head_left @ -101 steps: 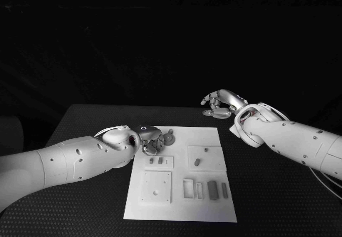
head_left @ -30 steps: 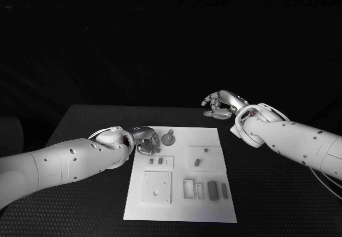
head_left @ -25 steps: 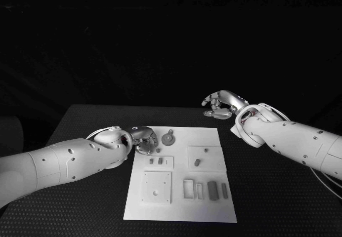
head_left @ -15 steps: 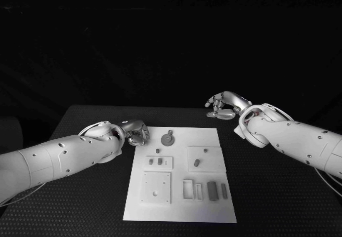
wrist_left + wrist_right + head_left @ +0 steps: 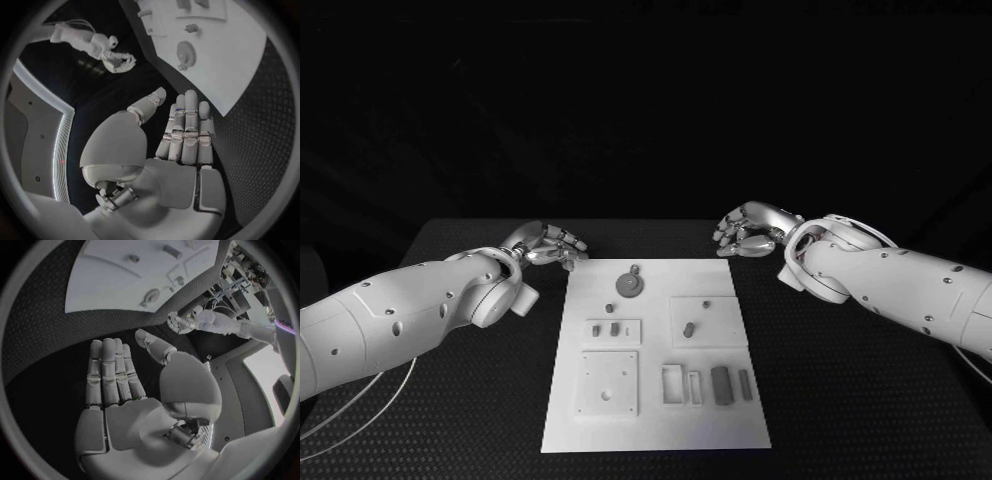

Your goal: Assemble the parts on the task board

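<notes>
Loosely on task board: grey parts.

I see a white task board on a black tabletop with a fine dotted weave. The parts on it read grey, the round gear-like part a mid grey and the upright bar darker. Both arms are white; my left hand and right hand are silver, fingers banded with darker seams.
</notes>
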Tool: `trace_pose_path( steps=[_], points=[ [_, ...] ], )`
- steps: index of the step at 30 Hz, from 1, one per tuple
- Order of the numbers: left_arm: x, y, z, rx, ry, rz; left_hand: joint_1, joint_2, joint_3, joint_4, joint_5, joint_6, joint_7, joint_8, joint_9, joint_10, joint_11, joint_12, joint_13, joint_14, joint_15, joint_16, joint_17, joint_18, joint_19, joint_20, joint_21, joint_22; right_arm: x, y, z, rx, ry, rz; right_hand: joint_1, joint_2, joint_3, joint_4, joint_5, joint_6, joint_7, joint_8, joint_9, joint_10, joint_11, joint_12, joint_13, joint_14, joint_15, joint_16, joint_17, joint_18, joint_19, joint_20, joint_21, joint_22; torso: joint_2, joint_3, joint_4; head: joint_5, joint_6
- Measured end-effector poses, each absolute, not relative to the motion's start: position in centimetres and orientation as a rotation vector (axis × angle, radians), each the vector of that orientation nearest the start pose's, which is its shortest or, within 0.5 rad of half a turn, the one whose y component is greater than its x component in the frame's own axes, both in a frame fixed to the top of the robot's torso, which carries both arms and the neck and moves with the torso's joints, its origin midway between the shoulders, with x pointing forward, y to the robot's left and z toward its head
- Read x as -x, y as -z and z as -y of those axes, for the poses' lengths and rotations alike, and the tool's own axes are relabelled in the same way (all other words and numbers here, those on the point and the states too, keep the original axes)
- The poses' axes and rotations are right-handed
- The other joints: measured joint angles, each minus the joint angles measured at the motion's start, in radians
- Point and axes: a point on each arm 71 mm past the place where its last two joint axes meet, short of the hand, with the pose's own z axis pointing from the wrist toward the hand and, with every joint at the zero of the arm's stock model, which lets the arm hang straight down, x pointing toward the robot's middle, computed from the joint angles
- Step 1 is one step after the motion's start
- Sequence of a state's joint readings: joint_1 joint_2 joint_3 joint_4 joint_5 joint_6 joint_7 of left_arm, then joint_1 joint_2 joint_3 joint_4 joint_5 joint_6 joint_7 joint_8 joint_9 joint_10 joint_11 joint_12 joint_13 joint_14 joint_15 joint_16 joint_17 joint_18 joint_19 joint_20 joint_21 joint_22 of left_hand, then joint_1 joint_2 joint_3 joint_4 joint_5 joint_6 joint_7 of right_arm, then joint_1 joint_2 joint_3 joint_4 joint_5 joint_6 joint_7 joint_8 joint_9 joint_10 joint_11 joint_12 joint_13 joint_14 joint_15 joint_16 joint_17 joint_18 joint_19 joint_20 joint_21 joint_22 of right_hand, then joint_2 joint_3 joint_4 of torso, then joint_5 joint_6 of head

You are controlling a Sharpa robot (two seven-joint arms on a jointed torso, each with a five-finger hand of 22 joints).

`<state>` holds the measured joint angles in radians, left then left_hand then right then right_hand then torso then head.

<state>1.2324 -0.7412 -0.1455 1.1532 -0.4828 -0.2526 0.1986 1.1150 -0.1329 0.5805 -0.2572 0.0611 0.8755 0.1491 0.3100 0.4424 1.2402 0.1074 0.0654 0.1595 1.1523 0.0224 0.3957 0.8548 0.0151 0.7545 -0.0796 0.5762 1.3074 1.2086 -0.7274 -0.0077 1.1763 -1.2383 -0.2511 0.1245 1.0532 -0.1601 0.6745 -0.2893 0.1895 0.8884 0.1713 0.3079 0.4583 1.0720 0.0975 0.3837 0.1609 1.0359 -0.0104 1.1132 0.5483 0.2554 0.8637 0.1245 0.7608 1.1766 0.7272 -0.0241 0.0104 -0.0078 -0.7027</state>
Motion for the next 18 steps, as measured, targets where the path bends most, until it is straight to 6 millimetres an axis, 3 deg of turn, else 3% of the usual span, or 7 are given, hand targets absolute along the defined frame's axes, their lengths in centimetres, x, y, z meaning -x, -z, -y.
trace_pose_path(
  steps=[7, 18],
  points=[
    [-53.8, 22.0, -26.6, 0.854, 1.142, -1.623, -0.033, -0.002, -0.045, -0.005, 0.0, -0.015, -0.002, 0.0, -0.001, -0.041, 0.011, 0.0, -0.014, -0.036, 0.019, -0.04, -0.017, 0.0, -0.021, 0.021, -0.013, 0.0, -53.3, 20.4, 23.0, 0.152, -0.682, -1.721, 0.006, 0.005, -0.013, -0.001, -0.05, 0.024, -0.017, 0.013, -0.002, 0.065, -0.012, -0.067, -0.011, 0.058, -0.016, 0.008, 0.014, -0.003, 0.051, -0.027, 0.012, 0.002, 0.0, -0.0008, 0.0005, -0.009, -0.003],
    [-53.7, 21.9, -26.1, 0.905, 1.212, -1.589, -0.037, 0.003, -0.05, -0.006, 0.0, -0.019, 0.002, 0.0, -0.001, -0.041, 0.011, 0.0, -0.014, -0.036, 0.019, -0.044, -0.017, 0.0, -0.02, 0.021, -0.013, 0.0, -51.6, 22.3, 20.9, 0.345, -0.633, -1.748, 0.02, 0.001, -0.014, 0.0, -0.085, 0.047, -0.027, 0.02, -0.005, 0.101, -0.019, -0.107, -0.011, 0.065, -0.02, 0.008, 0.025, -0.007, 0.056, -0.032, 0.012, 0.008, 0.0, -0.001, 0.0011, -0.008, -0.011]
  ],
)
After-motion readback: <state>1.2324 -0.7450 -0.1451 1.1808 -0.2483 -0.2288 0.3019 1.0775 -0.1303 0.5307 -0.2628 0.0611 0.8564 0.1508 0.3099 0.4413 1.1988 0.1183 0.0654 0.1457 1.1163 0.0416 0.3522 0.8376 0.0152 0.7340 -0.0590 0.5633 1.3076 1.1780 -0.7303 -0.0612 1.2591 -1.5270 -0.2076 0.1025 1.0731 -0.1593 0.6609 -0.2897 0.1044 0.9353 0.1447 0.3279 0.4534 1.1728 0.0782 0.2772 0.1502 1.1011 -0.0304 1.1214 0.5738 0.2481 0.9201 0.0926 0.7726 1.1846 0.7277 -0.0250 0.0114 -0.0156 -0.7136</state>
